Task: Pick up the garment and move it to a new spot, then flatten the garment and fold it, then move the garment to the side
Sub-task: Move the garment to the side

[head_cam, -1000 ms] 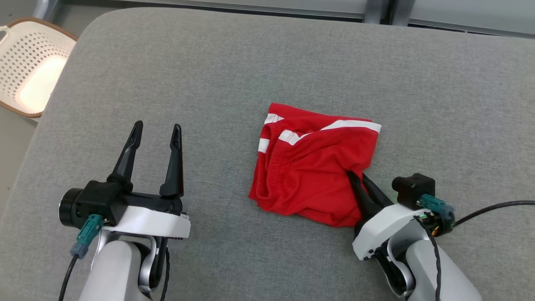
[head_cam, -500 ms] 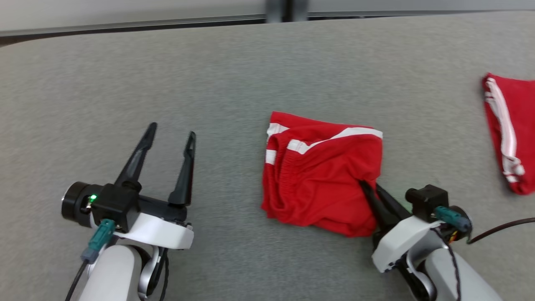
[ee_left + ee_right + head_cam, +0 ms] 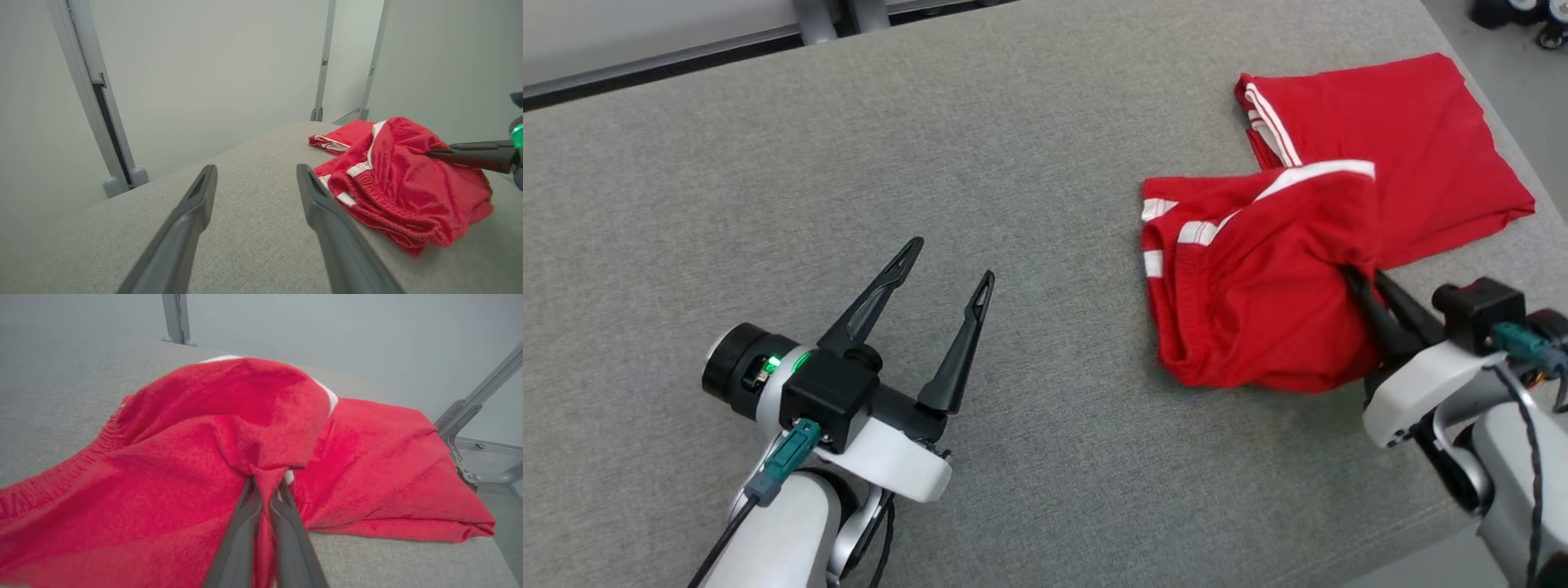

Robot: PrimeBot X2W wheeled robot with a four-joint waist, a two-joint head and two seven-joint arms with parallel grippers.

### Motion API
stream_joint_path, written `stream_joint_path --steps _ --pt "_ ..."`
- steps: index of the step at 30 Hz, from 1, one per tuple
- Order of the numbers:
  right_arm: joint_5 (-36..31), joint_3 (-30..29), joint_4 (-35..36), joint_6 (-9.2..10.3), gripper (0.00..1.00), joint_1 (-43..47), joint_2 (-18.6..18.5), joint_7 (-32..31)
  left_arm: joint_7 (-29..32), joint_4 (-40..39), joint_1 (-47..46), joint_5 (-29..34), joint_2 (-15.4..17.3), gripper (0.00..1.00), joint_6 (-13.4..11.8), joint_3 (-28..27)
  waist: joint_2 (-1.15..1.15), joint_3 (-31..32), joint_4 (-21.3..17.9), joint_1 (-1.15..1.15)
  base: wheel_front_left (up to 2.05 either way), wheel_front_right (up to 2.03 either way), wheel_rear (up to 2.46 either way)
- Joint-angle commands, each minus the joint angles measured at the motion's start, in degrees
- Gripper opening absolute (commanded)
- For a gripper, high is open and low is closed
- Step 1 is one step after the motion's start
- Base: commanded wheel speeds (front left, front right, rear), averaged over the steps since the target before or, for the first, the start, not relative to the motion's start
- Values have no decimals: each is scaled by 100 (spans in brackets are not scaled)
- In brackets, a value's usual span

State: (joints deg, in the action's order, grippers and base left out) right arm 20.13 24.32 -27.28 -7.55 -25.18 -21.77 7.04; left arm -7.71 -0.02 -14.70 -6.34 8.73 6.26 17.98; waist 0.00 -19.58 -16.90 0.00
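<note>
The folded red garment (image 3: 1250, 310) with white stripes lies right of centre on the grey padded table (image 3: 849, 163). My right gripper (image 3: 1354, 276) is shut on its right edge, and the cloth bunches up between the fingers (image 3: 245, 514). In the right wrist view the garment (image 3: 184, 457) rises in a hump at the pinch, while its elastic waistband rests on the table. The garment's far corner overlaps a second red garment. My left gripper (image 3: 954, 259) hovers open and empty to the left, well apart from the garment (image 3: 408, 183).
The second red garment (image 3: 1388, 139) with white stripes lies flat at the table's far right corner, also seen as a red slab (image 3: 400, 477). The table's right edge (image 3: 1527, 163) and front right edge are close to my right arm. Metal frame posts (image 3: 106, 122) stand behind the table.
The head camera has swung right, bringing the second garment into view. My right gripper has dragged the held garment towards it until they overlap. The left gripper stays open.
</note>
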Motion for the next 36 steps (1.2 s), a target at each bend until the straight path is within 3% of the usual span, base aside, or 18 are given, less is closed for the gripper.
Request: stream_joint_path --steps 1,8,9,17,20,23,29,36 --pt "53 48 34 13 0 -262 -166 -26 38 -69 -154 33 61 100 22 19 0 -185 -138 0 0 0 0" --pt "80 -22 -55 13 0 -1111 -1104 -79 139 -323 -443 72 160 100 41 87 0 -694 80 0 0 0 0" --pt "123 -49 -197 13 0 -1294 -1393 -169 168 -407 -519 95 223 100 41 77 0 -870 178 0 0 0 0" --pt "251 -228 -821 14 0 -1873 -2115 -200 234 -679 -819 164 395 100 39 45 0 -1485 555 0 0 0 0" --pt "360 -278 -1159 14 0 -2065 -2146 -184 220 -764 -912 189 431 100 3 8 0 -1695 660 0 0 0 0" --pt "463 -446 -1639 14 100 -2234 -2046 -284 190 -779 -970 180 446 100 -24 -17 0 -1807 705 0 0 0 0" --pt "627 -677 -2406 13 100 -2073 -1746 -144 62 -595 -984 100 416 100 -65 4 0 -1686 681 0 0 0 0" --pt "1006 -991 -2536 13 100 -1548 -1514 526 -65 -299 -733 -27 367 100 -132 15 0 -1139 544 0 0 0 0"
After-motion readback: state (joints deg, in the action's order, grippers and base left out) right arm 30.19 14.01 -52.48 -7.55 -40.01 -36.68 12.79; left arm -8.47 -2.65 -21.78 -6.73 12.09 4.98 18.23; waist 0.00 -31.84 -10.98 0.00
